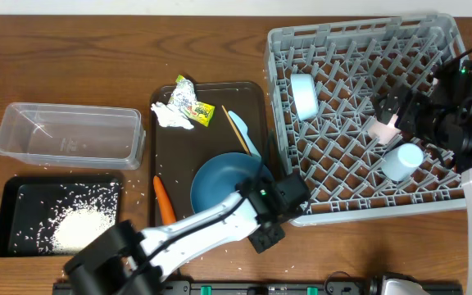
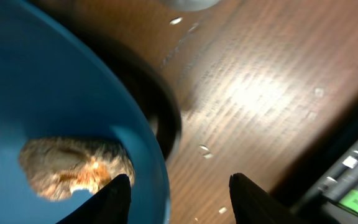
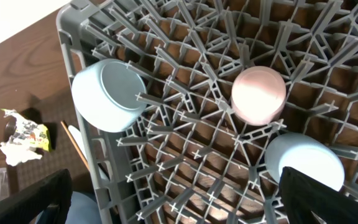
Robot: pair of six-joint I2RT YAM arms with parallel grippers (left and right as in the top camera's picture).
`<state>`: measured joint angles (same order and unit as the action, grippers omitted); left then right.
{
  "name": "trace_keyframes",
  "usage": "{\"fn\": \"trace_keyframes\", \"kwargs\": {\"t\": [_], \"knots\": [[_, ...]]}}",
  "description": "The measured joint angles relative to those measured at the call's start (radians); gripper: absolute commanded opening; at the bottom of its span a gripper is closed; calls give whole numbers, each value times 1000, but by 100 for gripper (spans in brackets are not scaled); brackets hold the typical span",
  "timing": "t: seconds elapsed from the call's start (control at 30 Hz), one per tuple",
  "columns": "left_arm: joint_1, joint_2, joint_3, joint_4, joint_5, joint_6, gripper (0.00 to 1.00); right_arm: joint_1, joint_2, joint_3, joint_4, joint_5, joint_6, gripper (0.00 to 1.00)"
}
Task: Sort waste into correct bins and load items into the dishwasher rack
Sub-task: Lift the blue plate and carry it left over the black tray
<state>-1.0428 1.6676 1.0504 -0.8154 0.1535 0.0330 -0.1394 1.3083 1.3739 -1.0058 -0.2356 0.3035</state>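
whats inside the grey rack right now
Three dishes: a pale-blue bowl on its side at the left, a pinkish-white cup and a light-blue cup further right. The right arm covers the right edge of the rack, so anything under it is hidden.

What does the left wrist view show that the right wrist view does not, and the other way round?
Only left wrist: the brown food lump on the dark-blue plate, rice grains, and the left claw, jaws apart across the plate's rim. Only right wrist: the grey rack holding a pale-blue bowl, pinkish cup and light-blue cup, plus the snack wrapper and tissue. Both: the wooden table; a blue patch at the right view's bottom edge may be that plate.
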Motion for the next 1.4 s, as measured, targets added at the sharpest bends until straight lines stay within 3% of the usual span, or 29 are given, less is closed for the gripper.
{"fn": "trace_keyframes", "kwargs": {"t": [0.23, 0.6, 0.8, 1.17, 1.3, 1.4], "knots": [[26, 29, 4, 8, -10, 13, 35, 0, 0, 0, -8, 0, 0, 99], [183, 87, -1, 42, -30, -4, 32, 0, 0, 0, -19, 0, 0, 99], [199, 89, -8, 24, -32, -41, 32, 0, 0, 0, -22, 1, 0, 99], [352, 89, -12, 163, -56, -63, 31, 0, 0, 0, -29, 1, 0, 99], [404, 89, -16, 172, -56, -63, 25, 0, 0, 0, -33, 0, 0, 99], [421, 88, -21, 181, -56, -68, 14, 0, 0, 0, -33, 0, 0, 99]]}}
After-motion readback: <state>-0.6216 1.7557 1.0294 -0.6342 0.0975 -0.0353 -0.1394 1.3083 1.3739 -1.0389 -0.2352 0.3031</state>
